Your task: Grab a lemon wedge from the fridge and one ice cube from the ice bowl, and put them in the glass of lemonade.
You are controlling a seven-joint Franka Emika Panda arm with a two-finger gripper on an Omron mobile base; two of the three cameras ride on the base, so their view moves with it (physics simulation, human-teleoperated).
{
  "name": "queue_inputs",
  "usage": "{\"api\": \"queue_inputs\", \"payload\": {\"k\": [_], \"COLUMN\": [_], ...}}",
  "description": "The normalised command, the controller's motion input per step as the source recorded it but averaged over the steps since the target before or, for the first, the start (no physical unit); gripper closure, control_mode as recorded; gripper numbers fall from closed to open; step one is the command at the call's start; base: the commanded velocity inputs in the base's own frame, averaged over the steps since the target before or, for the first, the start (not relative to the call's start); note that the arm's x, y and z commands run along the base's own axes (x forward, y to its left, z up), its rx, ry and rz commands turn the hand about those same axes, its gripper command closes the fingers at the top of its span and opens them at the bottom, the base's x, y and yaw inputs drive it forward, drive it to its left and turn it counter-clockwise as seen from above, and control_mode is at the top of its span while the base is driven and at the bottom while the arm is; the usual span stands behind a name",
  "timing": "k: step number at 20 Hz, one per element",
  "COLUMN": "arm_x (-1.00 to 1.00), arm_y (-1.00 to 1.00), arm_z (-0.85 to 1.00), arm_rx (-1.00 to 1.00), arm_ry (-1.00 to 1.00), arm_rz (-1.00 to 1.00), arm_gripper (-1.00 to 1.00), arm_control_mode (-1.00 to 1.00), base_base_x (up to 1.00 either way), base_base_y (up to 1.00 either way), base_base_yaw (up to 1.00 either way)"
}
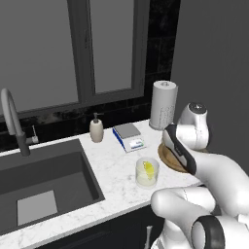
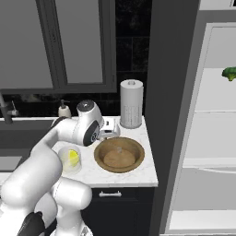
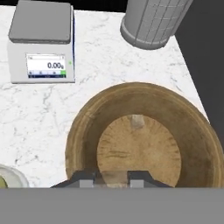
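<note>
Floating in the glass of lemonade [image 1: 147,172], the lemon wedge [image 1: 148,168] is seen; the glass is set on the counter [image 1: 114,170] just beside the ice bowl [image 3: 142,135]. One pale ice cube [image 3: 137,121] is seen on the bowl floor, apart from the fingertips [image 3: 87,180]. The gripper [image 3: 112,179] is held over the bowl's near side, jaws narrowly parted; whether anything is pinched cannot be told. A scale [image 3: 41,41] and paper towel roll [image 3: 153,22] are placed behind.

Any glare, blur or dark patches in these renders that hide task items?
Left base view: flat light, the arm covers most of the ice bowl. Right base view: sharp, the bowl well lit. Hand view: the ice cube is pale and faint against the wood, no glare.
</note>
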Motion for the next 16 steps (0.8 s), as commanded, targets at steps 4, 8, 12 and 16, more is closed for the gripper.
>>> {"api": "queue_inputs", "payload": {"k": [4, 8, 12, 16], "arm_x": [-0.26, -0.36, -0.5, -0.51], "arm_y": [0.45, 0.56, 0.65, 0.66], "arm_z": [0.32, 0.12, 0.0, 0.0], "arm_rx": [0.06, 0.01, 0.0, 0.0], "arm_ry": [0.0, 0.0, 0.0, 0.0], "arm_rz": [0.0, 0.0, 0.0, 0.0], "arm_gripper": [1.0, 1.0, 1.0, 1.0], "arm_control_mode": [-1.0, -1.0, -1.0, -1.0], "base_base_x": [0.0, 0.0, 0.0, 0.0], "base_base_y": [0.0, 0.0, 0.0, 0.0], "base_base_yaw": [0.0, 0.0, 0.0, 0.0]}}
